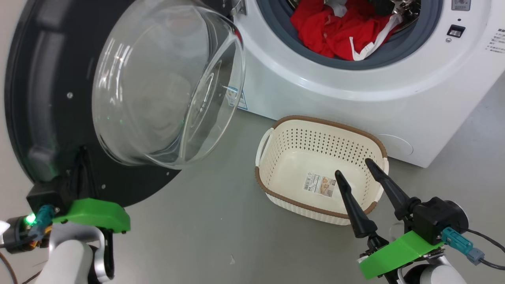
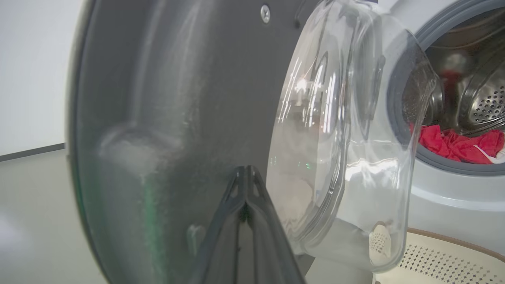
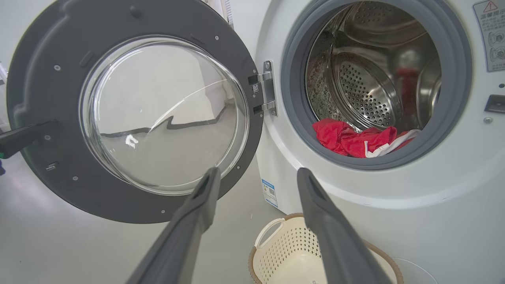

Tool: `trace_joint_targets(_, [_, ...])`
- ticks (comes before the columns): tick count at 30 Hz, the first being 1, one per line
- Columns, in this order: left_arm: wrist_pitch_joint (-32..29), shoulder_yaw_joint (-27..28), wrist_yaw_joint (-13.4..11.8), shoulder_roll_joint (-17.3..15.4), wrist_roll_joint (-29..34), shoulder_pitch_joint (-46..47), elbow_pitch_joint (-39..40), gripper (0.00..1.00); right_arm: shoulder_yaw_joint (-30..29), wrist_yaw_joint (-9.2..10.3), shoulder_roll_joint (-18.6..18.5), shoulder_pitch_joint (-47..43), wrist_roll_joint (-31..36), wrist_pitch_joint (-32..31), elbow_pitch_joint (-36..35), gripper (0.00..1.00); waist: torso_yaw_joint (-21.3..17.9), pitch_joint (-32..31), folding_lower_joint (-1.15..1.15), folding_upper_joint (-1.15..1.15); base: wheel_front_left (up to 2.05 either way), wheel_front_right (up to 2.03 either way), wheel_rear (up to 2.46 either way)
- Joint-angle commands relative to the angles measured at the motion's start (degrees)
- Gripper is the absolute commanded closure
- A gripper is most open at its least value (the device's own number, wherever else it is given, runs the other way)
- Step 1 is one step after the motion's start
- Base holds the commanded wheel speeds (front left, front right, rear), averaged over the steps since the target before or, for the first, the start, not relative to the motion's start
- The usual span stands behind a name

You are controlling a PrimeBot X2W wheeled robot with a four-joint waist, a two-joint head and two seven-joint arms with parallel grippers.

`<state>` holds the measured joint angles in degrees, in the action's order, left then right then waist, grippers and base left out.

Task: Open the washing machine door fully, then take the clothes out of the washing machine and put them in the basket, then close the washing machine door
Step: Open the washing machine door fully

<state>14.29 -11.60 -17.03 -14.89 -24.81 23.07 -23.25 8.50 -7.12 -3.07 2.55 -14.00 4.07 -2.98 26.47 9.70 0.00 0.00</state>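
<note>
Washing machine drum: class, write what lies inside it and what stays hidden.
Red clothes with white trim lie heaped at the front of the perforated steel drum, by the grey gasket. The drum floor beneath the heap, and anything under it, is covered.
</note>
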Motion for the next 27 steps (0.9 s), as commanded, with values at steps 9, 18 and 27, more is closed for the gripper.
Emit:
trace_joint_targets(9, [0.7, 6.4, 1.1, -2.8, 0.1, 4.6, -2.6, 1.0, 1.5, -0.36, 0.2, 1.9, 1.4, -1.1, -2.8, 0.0, -0.4, 1.4, 0.0, 0.0, 0.0, 0.0, 0.0])
trace_joint_targets(18, [0.7, 9.3, 2.2, -2.1, 2.5, 5.6, -5.2, 1.0, 1.6, -0.36, 0.2, 1.7, 1.9, -1.7, -3.4, 0.0, -0.9, 2.1, 0.0, 0.0, 0.0, 0.0, 0.0])
trace_joint_targets(27, [0.7, 12.9, 3.9, -2.7, 4.6, 6.8, -8.4, 1.0, 2.0, -0.36, 0.2, 1.7, 1.7, -1.8, -3.6, 0.0, -2.0, 2.4, 0.0, 0.0, 0.0, 0.0, 0.0])
